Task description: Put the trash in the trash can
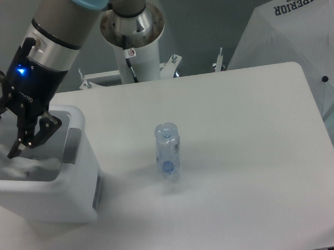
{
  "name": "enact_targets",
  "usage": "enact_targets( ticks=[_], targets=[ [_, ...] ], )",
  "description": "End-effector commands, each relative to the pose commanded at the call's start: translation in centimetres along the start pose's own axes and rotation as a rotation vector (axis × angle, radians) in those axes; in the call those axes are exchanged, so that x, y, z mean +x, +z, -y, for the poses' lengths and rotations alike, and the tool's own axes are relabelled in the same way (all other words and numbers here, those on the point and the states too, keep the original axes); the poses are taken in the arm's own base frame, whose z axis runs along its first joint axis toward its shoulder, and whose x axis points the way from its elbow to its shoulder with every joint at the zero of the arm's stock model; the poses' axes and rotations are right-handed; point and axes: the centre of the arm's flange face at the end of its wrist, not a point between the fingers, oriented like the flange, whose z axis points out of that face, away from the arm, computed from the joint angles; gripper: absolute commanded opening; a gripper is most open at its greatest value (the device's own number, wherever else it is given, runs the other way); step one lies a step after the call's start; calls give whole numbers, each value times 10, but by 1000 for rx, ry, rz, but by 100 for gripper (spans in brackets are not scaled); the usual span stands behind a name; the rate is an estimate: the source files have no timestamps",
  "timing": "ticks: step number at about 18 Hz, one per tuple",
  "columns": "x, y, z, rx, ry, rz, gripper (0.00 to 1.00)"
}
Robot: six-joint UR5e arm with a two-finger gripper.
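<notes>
- Gripper [3, 135] hangs over the trash can [45, 189], fingers spread apart, nothing between them.
- Trash: no wrapper clearly visible; pale blur inside the bin, presumably it. Judged light, flimsy, slippery; pinch flat at an edge.
- Bottle [168, 150] stands mid-table, apart.
- Far right, white cover [299, 39] reads "SUPERIOR".
</notes>
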Motion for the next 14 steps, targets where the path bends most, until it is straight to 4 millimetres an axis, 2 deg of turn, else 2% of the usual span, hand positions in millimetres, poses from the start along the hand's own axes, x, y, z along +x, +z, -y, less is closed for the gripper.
enact_targets(
  ticks=[7, 10, 14],
  targets=[
    [-73, -56, -22, 32, -60, 126, 100],
    [-111, -70, -48, 21, -62, 167, 100],
    [-173, -88, -100, -71, -83, 268, 100]
  ],
)
